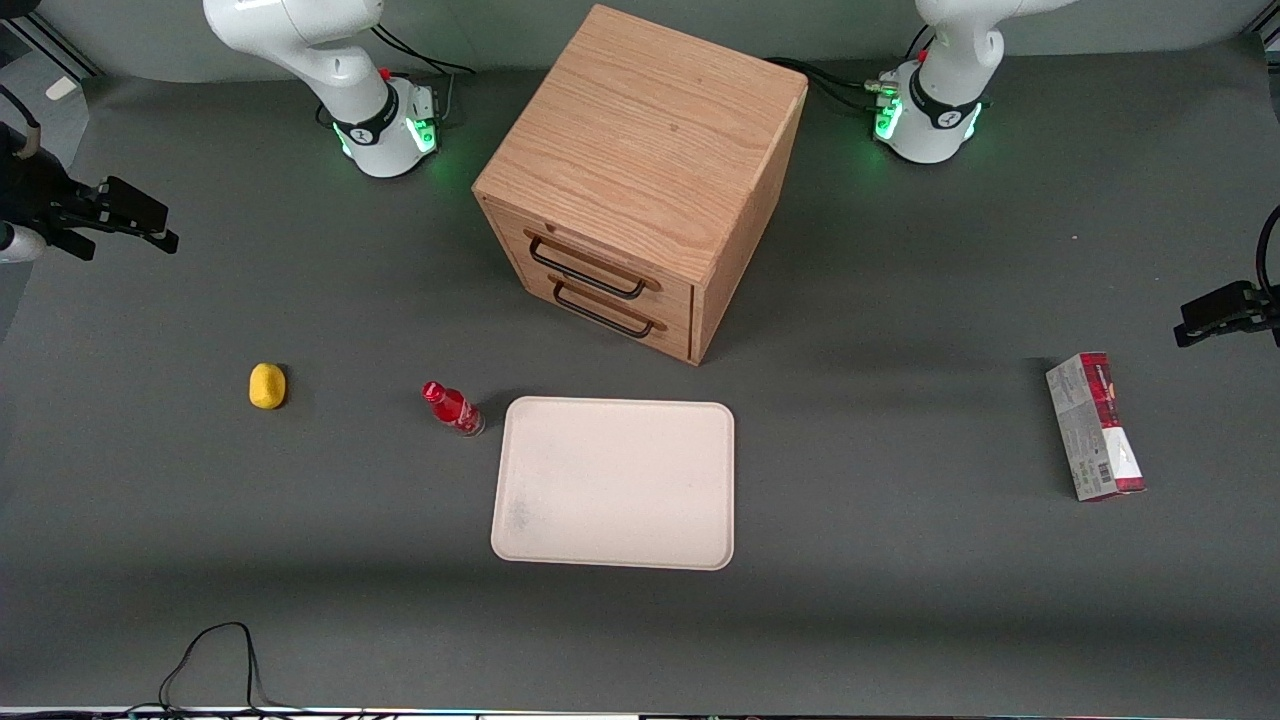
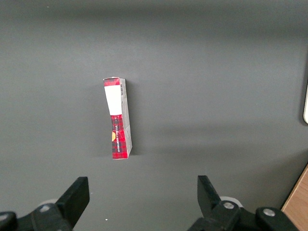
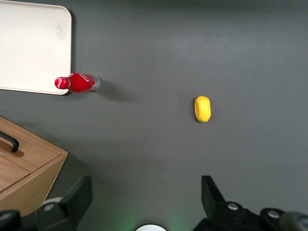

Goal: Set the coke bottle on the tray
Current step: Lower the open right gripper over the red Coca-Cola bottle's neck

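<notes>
the small red coke bottle with a red cap (image 1: 452, 408) stands on the grey surface (image 1: 300, 520) just beside the flat cream-white rectangular tray (image 1: 615, 483). the gripper (image 3: 144, 202), wide open and empty, is held high up, well to the side of it. the body should be grasped squarely, then lifted clear of the low rim.

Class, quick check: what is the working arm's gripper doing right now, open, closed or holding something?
Gripper: open and empty, raised over bare table toward the working arm's end, clear of the coke bottle, which stands beside the tray.
</notes>
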